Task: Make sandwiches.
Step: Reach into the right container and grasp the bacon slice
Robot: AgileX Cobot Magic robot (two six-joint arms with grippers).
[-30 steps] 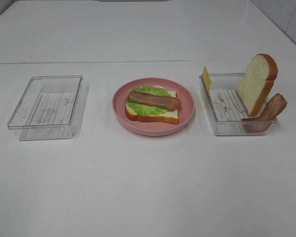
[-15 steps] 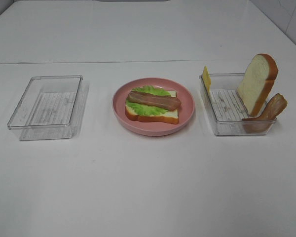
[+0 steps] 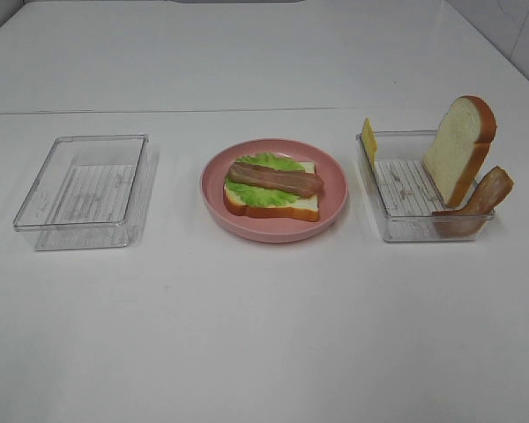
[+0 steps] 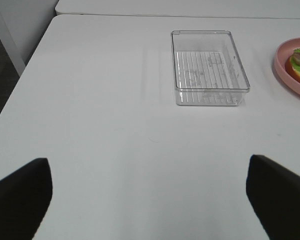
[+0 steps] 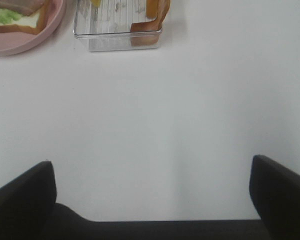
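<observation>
One bacon strip [image 3: 276,179] spans the sandwich [image 3: 295,205] left-right; left tool [image 4: 146,165] and right tool [image 5: 151,165] gape apart.

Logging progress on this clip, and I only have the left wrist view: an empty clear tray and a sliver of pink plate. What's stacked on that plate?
Observer: A bottom bread slice lies flat on the pink plate, topped by a lettuce leaf and one bacon strip; no top slice yet.
Reviewer: Where are the other pieces?
Observer: In a second clear tray right of the plate: an upright bread slice, a spare bacon strip leaning at the near corner, and a cheese square at the far corner.
Reviewer: And the other arm?
Observer: The right hand is open over bare table, holding nothing.
</observation>
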